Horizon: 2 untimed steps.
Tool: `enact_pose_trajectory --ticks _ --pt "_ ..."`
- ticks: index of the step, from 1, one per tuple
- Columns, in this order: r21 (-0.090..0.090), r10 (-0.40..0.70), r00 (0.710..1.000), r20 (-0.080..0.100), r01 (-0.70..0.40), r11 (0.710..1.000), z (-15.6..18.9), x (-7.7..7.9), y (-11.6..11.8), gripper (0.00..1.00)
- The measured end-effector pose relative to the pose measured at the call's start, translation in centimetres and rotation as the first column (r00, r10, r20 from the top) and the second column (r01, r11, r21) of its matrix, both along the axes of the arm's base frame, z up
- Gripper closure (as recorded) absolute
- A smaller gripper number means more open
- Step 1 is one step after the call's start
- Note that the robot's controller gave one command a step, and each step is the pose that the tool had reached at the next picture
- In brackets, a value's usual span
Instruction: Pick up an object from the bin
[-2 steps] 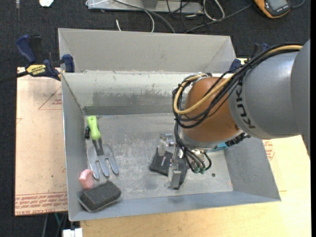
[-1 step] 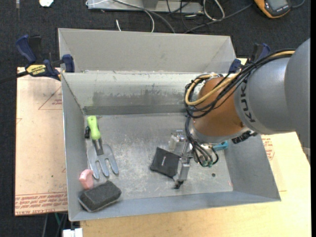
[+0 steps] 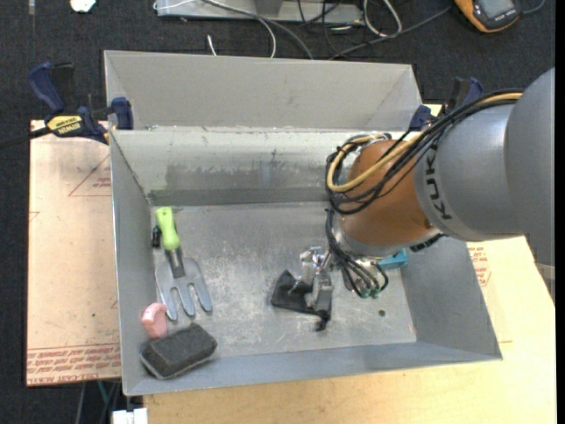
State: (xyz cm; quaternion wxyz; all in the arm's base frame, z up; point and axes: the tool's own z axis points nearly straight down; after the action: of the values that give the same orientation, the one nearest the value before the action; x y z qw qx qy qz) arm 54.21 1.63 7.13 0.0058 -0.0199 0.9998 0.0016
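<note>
My gripper (image 3: 320,283) is low over the bin floor, right of the middle and toward the front. It stands right beside a small black wedge-shaped object (image 3: 288,293), which lies on the floor at its left side and seems to touch it. The gripper's lower part overlaps the object's right end, so I cannot make out whether the object is held.
Along the bin's left side lies a small metal garden fork (image 3: 179,275) with a green handle. A pink block (image 3: 154,319) and a dark grey sponge (image 3: 179,351) sit in the front left corner. The arm's orange cover and cables hang over the right part of the bin.
</note>
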Motion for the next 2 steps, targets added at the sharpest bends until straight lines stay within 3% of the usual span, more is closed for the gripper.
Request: enact_pose_trajectory --ticks 1,2 --pt "0.002 0.004 1.000 -0.001 -0.004 1.000 0.1 -0.1 0.2 1.00" --pt "0.002 0.078 0.997 -0.006 -0.078 0.997 6.9 0.9 -0.6 1.00"
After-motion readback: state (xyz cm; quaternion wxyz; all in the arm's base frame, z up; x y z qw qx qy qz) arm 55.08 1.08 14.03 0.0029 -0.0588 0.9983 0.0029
